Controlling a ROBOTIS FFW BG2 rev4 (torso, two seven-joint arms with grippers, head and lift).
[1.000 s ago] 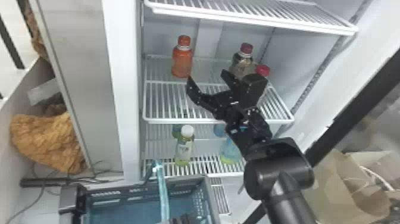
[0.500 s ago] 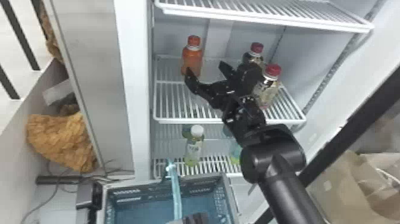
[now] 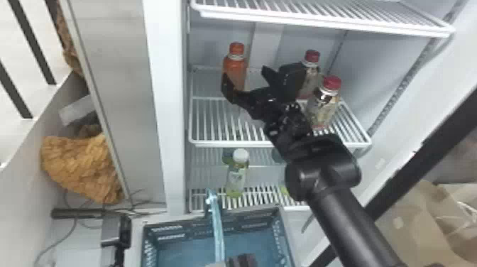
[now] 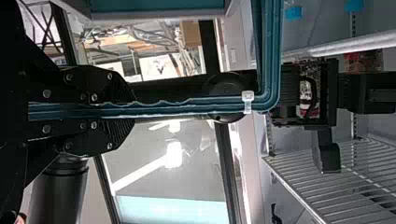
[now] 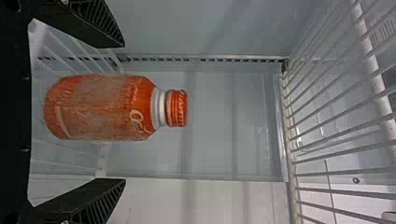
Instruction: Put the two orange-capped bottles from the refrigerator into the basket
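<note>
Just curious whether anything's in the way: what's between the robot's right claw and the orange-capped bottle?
Nothing: in the right wrist view, bare gaps separate the fingers of the right gripper from the orange-capped bottle.

In the refrigerator (image 3: pixel 158 106), three bottles are held on the middle shelf (image 3: pixel 230 143): a lone bottle (image 3: pixel 235 64) is placed at the left, while at the right a rear bottle (image 3: pixel 313 69) is set behind a front bottle (image 3: pixel 324 106). On the lower shelf (image 3: pixel 261 195), a standing bottle (image 3: pixel 236 179) is placed towards the left. The basket (image 3: pixel 248 216) is set before the refrigerator, below the shelves, with its handle (image 3: pixel 217 227) raised across it.
</note>
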